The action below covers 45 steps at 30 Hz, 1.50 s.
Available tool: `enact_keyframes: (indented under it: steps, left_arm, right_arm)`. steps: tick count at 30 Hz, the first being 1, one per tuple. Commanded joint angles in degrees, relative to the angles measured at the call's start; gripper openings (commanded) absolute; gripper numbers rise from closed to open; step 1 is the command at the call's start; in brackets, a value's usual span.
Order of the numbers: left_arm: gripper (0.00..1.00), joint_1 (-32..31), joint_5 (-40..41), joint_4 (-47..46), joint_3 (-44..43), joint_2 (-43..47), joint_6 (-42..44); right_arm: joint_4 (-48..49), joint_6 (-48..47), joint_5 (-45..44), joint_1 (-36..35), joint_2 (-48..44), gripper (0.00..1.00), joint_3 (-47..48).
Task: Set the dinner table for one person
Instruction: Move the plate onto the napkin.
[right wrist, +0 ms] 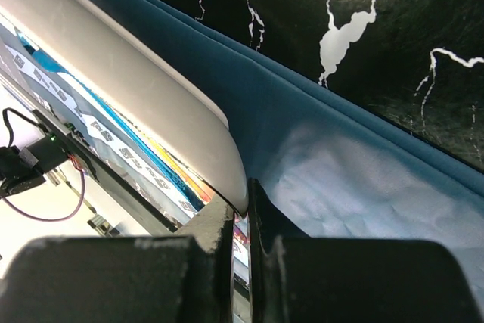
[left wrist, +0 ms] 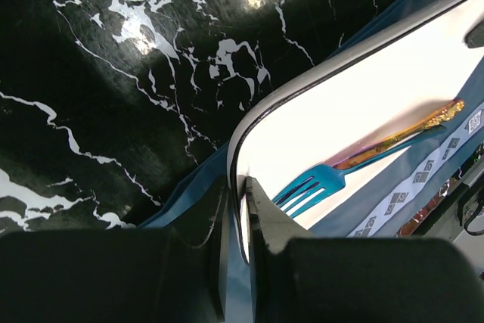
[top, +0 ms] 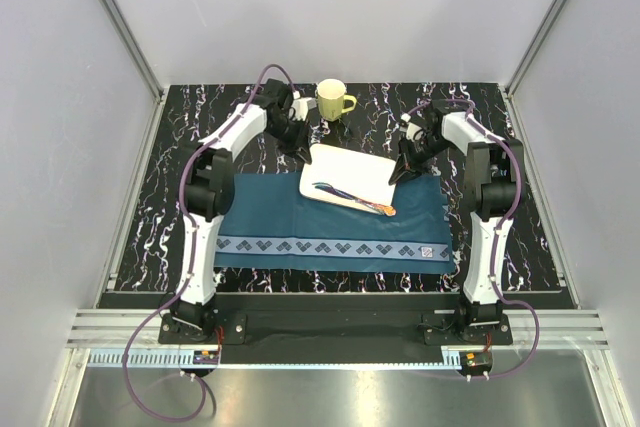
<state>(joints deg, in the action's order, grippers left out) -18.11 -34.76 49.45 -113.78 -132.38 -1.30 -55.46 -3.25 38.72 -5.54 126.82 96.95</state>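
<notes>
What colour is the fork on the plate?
Shiny teal-blue. The fork lies on the white plate, clearest in the left wrist view.

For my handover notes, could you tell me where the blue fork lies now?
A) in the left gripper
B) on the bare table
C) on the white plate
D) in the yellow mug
C: the left wrist view shows the blue fork lying on the white plate.

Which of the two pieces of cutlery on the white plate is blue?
The fork, with its blue tines; the other piece, lying beside it on the plate, is golden.
</notes>
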Motion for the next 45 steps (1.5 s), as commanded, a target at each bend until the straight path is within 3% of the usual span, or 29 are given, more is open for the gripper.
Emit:
enact_keyframes:
  steps: [1, 45]
  left_arm:
    - [0.00, -4.48, -12.44, -5.07, -0.75, 7.13, -0.99]
    - [0.00, -3.69, -20.34, -4.28, 4.87, 7.74, -0.90]
  right_arm:
    - [1.41, -0.18, 13.22, -6.06, -3.69, 0.00, 2.81]
    - [-9.31, -6.86, 19.38, -6.50, 0.18, 0.00, 8.26]
